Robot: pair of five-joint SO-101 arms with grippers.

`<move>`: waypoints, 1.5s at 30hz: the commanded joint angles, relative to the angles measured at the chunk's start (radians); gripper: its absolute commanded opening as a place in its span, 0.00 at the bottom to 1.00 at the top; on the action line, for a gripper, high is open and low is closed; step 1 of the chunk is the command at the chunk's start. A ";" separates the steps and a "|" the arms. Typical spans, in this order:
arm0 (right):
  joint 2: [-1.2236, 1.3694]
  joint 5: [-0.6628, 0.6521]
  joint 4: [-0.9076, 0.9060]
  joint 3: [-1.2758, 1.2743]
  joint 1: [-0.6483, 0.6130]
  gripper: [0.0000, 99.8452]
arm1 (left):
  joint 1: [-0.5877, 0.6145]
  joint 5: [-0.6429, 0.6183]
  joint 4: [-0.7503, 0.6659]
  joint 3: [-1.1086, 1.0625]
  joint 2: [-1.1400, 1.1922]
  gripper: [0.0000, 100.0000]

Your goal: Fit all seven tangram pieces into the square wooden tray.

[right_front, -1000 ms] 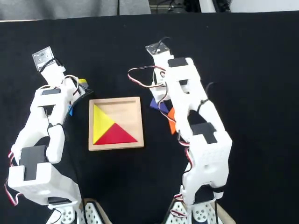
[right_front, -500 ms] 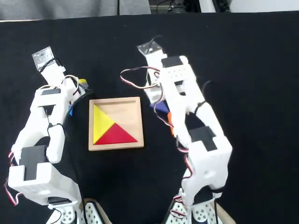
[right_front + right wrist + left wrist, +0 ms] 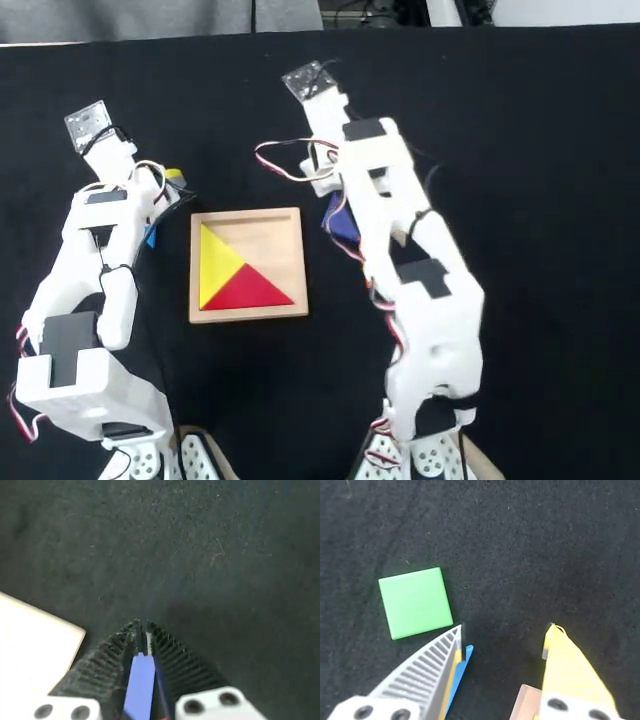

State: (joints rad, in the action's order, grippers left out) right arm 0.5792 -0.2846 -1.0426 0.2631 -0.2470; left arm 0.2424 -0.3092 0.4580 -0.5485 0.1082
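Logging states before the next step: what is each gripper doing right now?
Left gripper: open, nothing between its fingers.
Right gripper: closed on a blue piece.

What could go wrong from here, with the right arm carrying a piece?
1. The right gripper is shut on the dark blue piece, which shows as a narrow strip between its fingers; it may twist or slip on release.
2. The tray already holds the yellow triangle and the red triangle; a piece landing on either, or on the rim, would likely sit tilted.
3. The open left gripper has one finger over a light blue piece near the green square; closing could nudge them.
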 commanded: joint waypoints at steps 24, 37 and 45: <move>0.343 -0.242 -0.477 0.498 0.146 0.01 | 0.010 -0.009 -0.014 0.030 -0.005 0.26; 0.272 -0.422 -0.700 0.429 0.252 0.01 | 0.010 -0.009 -0.014 0.030 -0.005 0.26; -0.074 -0.423 -0.526 -0.016 0.176 0.01 | 0.007 -0.009 -0.014 0.030 -0.006 0.26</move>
State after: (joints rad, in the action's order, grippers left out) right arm 0.7020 -0.6989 -1.6533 0.4196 -0.0199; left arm 0.2424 -0.3092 0.4580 -0.5485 0.1082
